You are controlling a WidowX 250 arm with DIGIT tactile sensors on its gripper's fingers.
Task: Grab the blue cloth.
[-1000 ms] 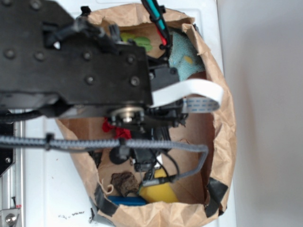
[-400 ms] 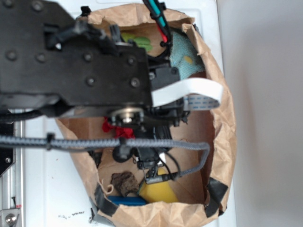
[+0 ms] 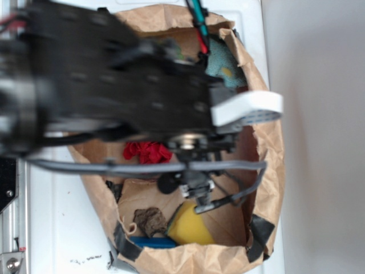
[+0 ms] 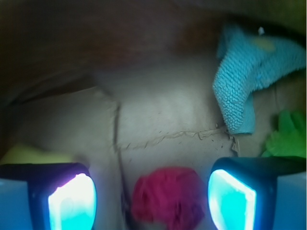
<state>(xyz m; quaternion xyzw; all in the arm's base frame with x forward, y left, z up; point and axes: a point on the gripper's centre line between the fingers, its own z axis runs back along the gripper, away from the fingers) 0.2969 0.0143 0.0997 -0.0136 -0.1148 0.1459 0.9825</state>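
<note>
From the exterior view the blurred black arm (image 3: 114, 91) covers most of the brown paper bag (image 3: 268, 165), hiding a good part of the bag's floor. Only a sliver of the blue cloth (image 3: 221, 61) peeks out past the arm, up against the bag's far wall, with a small yellow spot on it. A red fabric ball (image 3: 147, 152) shows just below the arm, and near the bag's front wall lie a yellow sponge (image 3: 188, 225) and a small brown lump (image 3: 149, 220) too blurry to name.

The wrist view looks inside the bag instead. There the hand (image 4: 151, 201) is spread wide, its two glowing fingers (image 4: 72, 201) apart and gripping nothing, with the red ball (image 4: 168, 196) on the bag floor between them. The blue cloth (image 4: 247, 72) is plain here: light blue-teal terry, crumpled, one flap drooping down, resting against the bag's back wall, well beyond the fingertips. A bit of green plush (image 4: 288, 139) sits just beside it, cut off by the frame edge.
</note>
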